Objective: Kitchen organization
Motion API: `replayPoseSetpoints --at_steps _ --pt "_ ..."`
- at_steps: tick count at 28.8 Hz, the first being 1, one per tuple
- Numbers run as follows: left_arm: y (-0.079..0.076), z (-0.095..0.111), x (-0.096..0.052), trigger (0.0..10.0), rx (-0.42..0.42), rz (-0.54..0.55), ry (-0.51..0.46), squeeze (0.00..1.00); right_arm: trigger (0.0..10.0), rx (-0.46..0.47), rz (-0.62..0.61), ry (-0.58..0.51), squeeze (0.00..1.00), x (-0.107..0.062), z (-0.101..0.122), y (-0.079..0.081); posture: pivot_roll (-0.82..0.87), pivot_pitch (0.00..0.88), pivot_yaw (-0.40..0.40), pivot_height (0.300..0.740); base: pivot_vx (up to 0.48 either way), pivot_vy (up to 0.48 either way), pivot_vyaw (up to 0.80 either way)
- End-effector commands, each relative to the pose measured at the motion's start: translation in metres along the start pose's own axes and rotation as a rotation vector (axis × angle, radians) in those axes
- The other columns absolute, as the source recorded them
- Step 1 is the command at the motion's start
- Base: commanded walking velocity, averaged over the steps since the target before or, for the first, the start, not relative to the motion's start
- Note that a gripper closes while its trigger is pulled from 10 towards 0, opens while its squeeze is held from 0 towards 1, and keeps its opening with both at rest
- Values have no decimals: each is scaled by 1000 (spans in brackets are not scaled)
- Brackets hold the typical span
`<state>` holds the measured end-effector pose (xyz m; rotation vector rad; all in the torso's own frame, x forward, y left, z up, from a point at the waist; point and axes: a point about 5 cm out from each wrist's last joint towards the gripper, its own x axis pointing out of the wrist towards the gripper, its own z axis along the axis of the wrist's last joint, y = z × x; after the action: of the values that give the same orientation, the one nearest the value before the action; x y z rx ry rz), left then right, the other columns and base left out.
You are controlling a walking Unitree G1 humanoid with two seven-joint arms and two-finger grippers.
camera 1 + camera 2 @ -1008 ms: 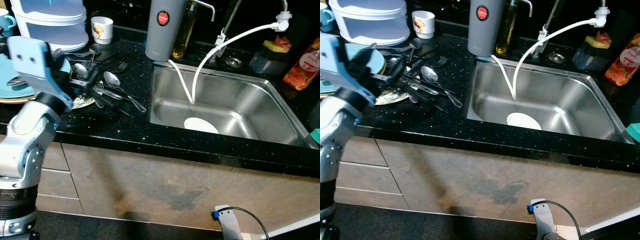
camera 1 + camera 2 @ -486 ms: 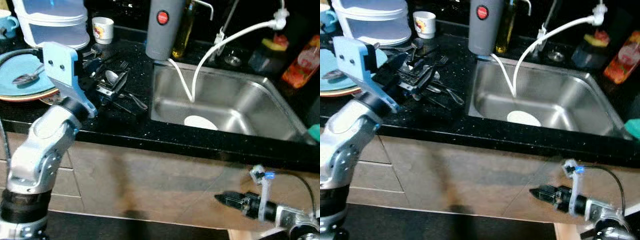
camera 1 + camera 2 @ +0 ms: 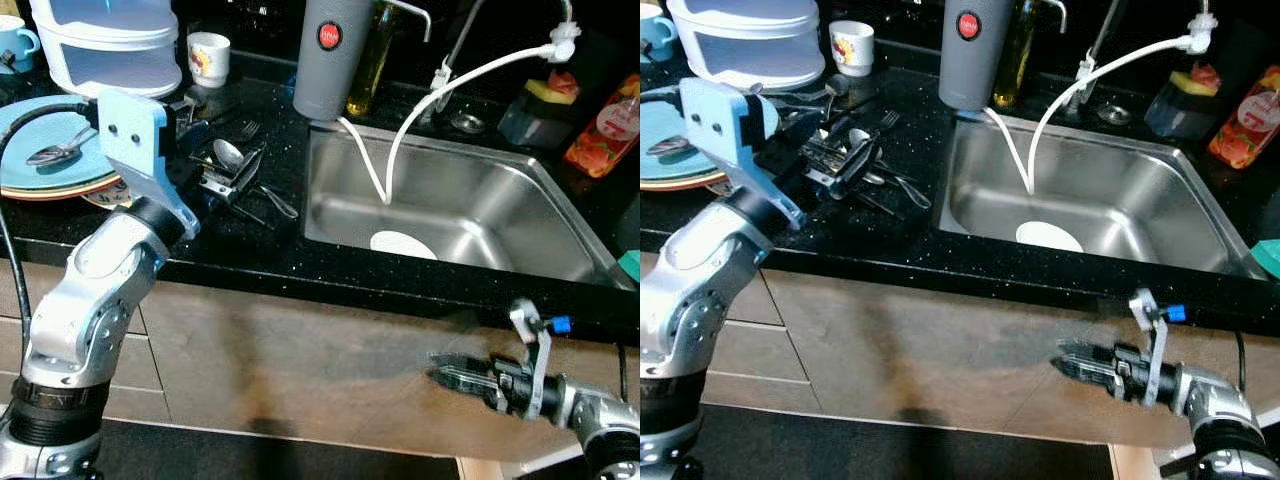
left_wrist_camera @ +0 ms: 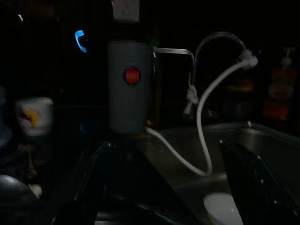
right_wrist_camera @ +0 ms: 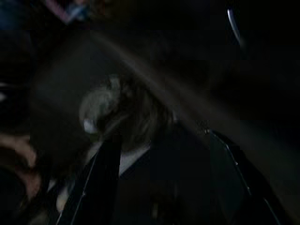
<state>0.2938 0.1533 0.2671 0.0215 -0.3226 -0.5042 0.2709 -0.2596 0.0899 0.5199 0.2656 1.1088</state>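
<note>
A heap of spoons and forks (image 3: 262, 193) lies on the black counter (image 3: 210, 255), left of the steel sink (image 3: 545, 242). My left gripper (image 3: 230, 170) hovers well above that heap, open; in the left wrist view its fingers (image 4: 91, 183) stand wide apart with nothing between them. Blue plates (image 3: 45, 175) are stacked at the far left, a spoon (image 3: 50, 153) on top. A white plate (image 3: 403, 245) lies in the sink. Below the counter edge, my right gripper (image 3: 445, 368) floats before the cabinet front, open and holding nothing.
A grey canister (image 3: 330, 55) with a white hose (image 3: 420, 100) stands at the sink's back left corner, beside an oil bottle (image 3: 368, 60). A white mug (image 3: 208, 58), a lidded white container (image 3: 110, 45) and a blue mug (image 3: 15, 45) stand at the back left. A red bottle (image 3: 600, 125) is at the back right.
My left arm shifted slightly right, its gripper staying over the cutlery heap. My right arm rose into view before the cabinet, gripper pointing left.
</note>
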Motion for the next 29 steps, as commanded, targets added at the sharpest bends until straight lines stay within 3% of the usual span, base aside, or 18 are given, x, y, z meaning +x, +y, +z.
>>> replayPoseSetpoints --at_steps 1,4,9,13,16,19,29 --pt "-4 -10 1 10000 -19 3 29 0 10000 -77 -26 -219 0 15 43 -4 149 8 -121 740 0 0 0" --pt "-6 -12 0 10000 -22 3 37 0 10000 -104 15 -399 0 32 78 -1 152 9 -120 740 0 0 446" --pt "-8 -14 0 10000 -22 3 43 0 10000 -208 82 -405 0 54 94 12 158 7 -125 740 0 0 761" --pt "-7 -14 -1 10000 -15 5 44 0 10000 -237 156 -432 0 68 104 26 163 8 -126 740 0 0 759" --pt "-7 -14 -2 10000 -14 8 44 0 10000 -245 183 -435 0 75 106 33 162 10 -125 740 0 0 756" --pt "-10 -19 -3 10000 -34 -4 51 0 10000 -236 87 -387 0 86 104 28 157 13 -124 740 0 0 237" --pt "-21 -32 -9 10000 -99 -78 72 0 10000 -248 116 -357 0 89 96 40 150 17 -123 740 0 0 0"
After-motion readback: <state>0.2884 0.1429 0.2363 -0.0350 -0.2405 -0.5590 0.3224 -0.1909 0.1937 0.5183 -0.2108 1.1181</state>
